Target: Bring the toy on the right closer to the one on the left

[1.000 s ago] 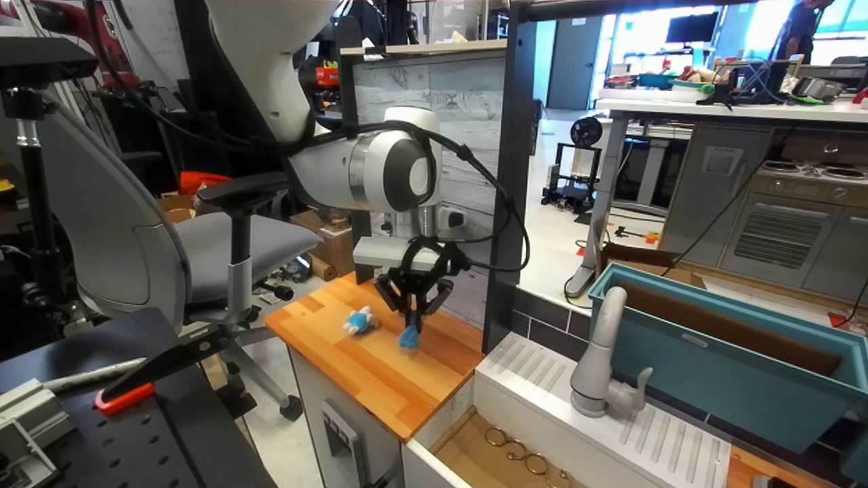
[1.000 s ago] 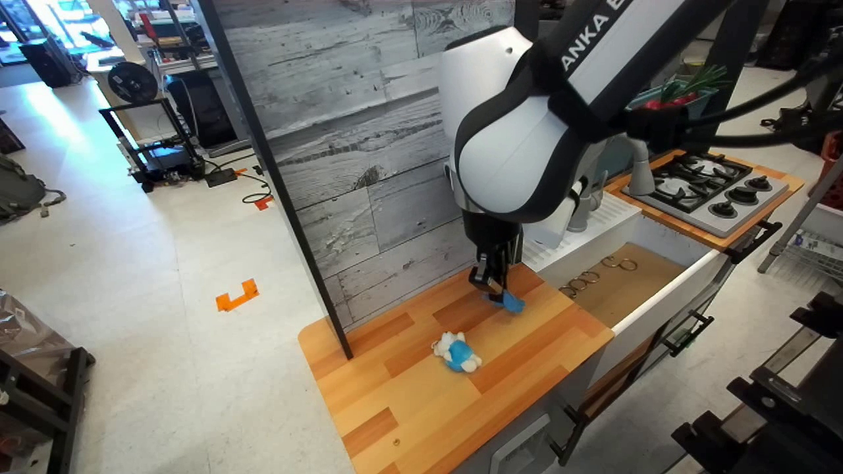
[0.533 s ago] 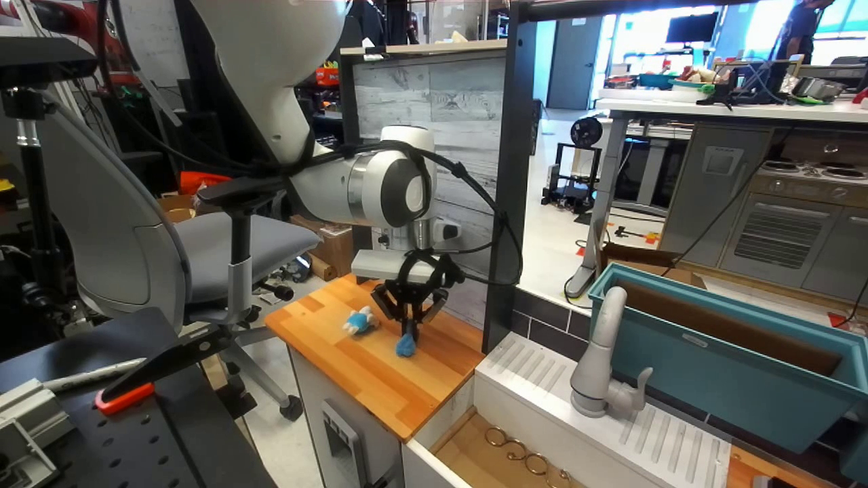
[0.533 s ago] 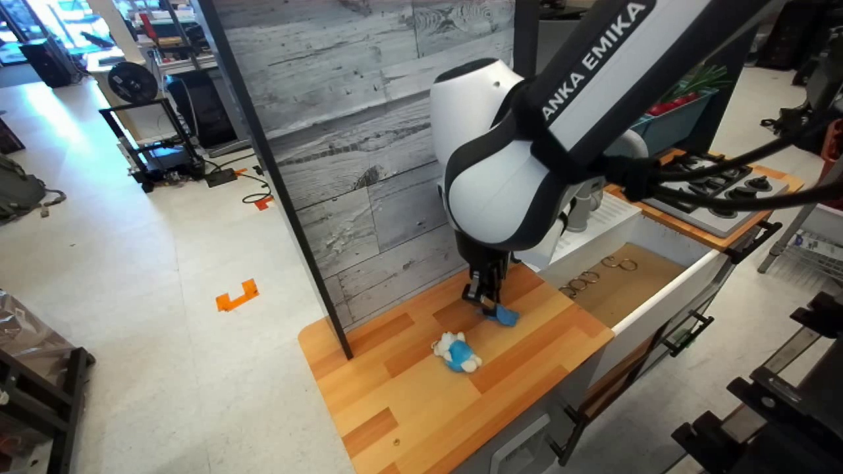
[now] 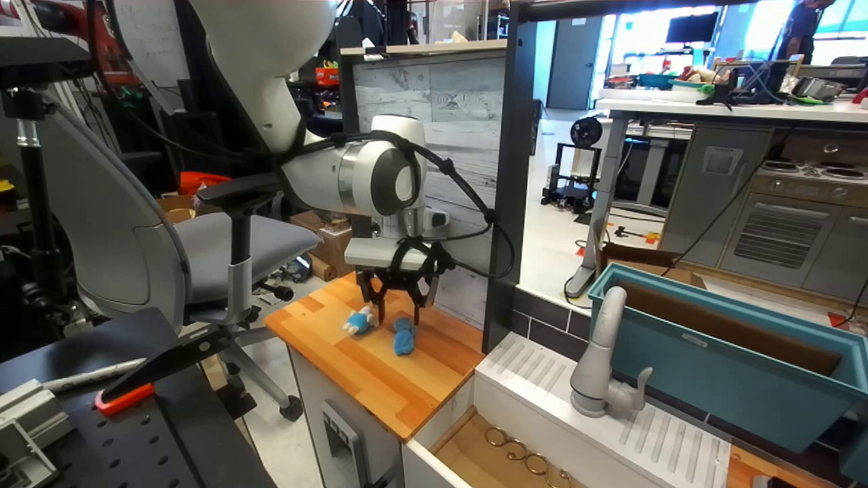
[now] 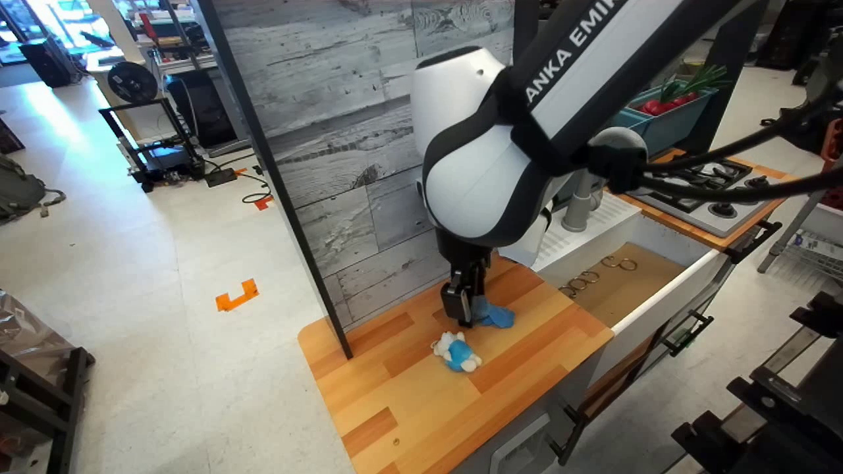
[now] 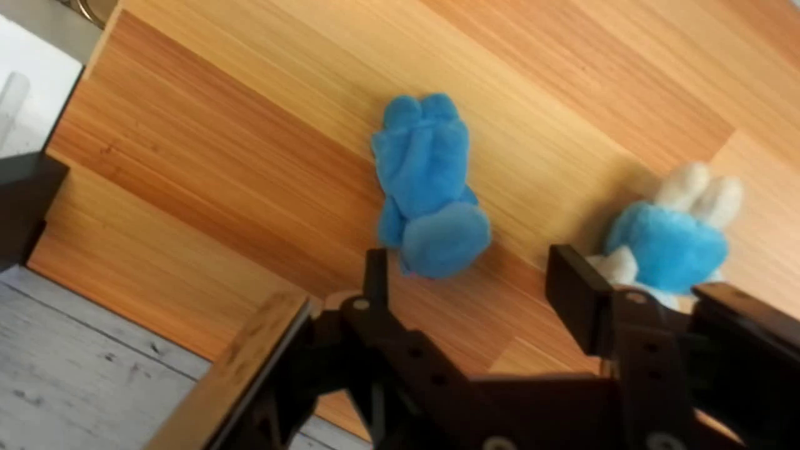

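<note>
Because the white-and-blue toy, nearest on the counter in an exterior view, has one fingertip of the hand just beside it, a sideways nudge at this height could prob. shove it & widen the gap. Next back is the blue toy, the right-hand one the task wants moved: it lies on the counter near its mate, not touching. Main risk there, I'd guess: fabric snags on a fingertip if the hand lifts askew, so the toy drags or rolls; gripping from here would likely get only its head. Hand itself: spread wide, nothing held; the blue head lies btwn & just past the tips in the wrist view, tho can't tell if either touches. Farthest back, behind the hand, stands the grey wood panel; a careless pull-away might bump it.
</note>
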`<state>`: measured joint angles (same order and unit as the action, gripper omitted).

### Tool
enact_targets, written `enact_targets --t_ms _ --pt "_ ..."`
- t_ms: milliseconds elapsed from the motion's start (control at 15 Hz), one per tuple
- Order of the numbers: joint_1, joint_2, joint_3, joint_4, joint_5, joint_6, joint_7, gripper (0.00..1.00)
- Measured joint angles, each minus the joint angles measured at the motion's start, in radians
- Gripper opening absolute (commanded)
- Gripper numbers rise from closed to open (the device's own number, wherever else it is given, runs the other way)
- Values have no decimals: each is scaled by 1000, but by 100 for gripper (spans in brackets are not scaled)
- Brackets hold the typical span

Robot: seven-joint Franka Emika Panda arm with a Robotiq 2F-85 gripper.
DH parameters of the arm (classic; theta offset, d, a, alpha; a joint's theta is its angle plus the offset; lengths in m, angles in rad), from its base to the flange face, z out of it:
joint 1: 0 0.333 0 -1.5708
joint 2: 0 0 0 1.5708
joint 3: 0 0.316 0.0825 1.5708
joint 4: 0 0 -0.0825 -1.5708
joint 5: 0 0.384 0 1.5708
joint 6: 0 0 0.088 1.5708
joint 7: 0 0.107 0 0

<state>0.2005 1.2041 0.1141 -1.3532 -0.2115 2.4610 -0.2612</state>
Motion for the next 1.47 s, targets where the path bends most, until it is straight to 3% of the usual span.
enact_targets --t_ms 267,600,1133,1467 --pt "14 -72 19 -69 -1 34 -10 100" --pt "14 -227 36 -251 1 60 -5 100" --pt "5 -474 27 -628 3 329 123 100" --pt "-9 -550 27 -728 4 347 130 100"
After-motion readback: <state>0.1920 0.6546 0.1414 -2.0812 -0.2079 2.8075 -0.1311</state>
